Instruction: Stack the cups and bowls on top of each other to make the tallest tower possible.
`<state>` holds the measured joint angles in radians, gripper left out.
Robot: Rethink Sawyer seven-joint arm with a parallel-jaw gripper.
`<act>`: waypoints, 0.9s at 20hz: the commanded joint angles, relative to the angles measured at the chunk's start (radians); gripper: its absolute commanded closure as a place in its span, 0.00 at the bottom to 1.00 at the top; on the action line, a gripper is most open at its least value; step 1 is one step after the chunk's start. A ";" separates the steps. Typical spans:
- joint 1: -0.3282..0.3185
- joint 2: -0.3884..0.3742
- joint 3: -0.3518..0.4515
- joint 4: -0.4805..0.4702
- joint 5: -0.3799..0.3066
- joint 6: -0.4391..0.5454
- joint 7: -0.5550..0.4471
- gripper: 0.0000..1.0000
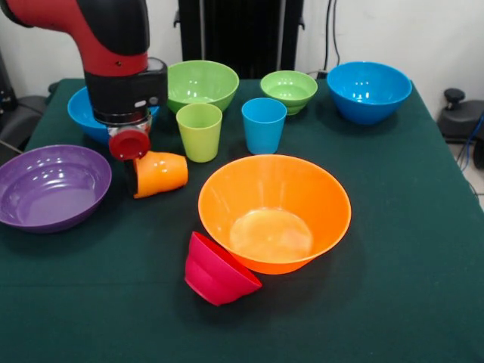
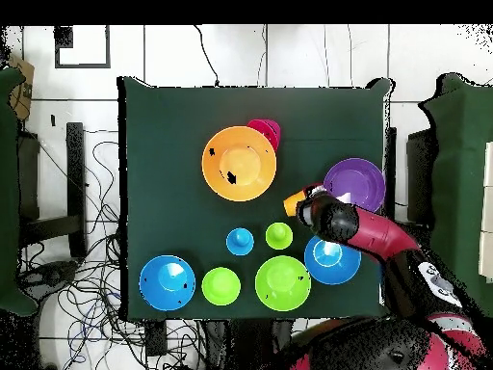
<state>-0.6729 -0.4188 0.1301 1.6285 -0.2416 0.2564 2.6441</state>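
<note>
My gripper (image 1: 134,175) hangs low at the left of the table, shut on the rim of the orange cup (image 1: 160,172), which lies tipped on its side with its mouth toward the gripper. The overhead view shows the gripper (image 2: 306,199) and the orange cup (image 2: 294,203) beside the purple bowl (image 2: 354,183). The lime green cup (image 1: 199,131) and blue cup (image 1: 263,125) stand upright just behind. The big orange bowl (image 1: 227,189) sits mid-table. The small red bowl (image 1: 215,272) leans on its side against it. Nothing is stacked.
The wide purple bowl (image 1: 51,187) sits at the left edge. A blue bowl (image 1: 78,112) is partly hidden behind the arm. The large green bowl (image 1: 201,83), small green bowl (image 1: 288,90) and another blue bowl (image 1: 368,91) line the far side.
</note>
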 commanded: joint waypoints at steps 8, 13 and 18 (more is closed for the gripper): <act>0.016 -0.029 0.061 0.129 -0.036 -0.009 -0.015 0.00; -0.013 -0.099 0.082 0.181 -0.024 0.048 -0.044 0.00; -0.044 -0.171 0.108 0.227 -0.011 0.103 -0.076 0.00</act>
<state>-0.6994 -0.5096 0.1375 1.7786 -0.2416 0.2570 2.6441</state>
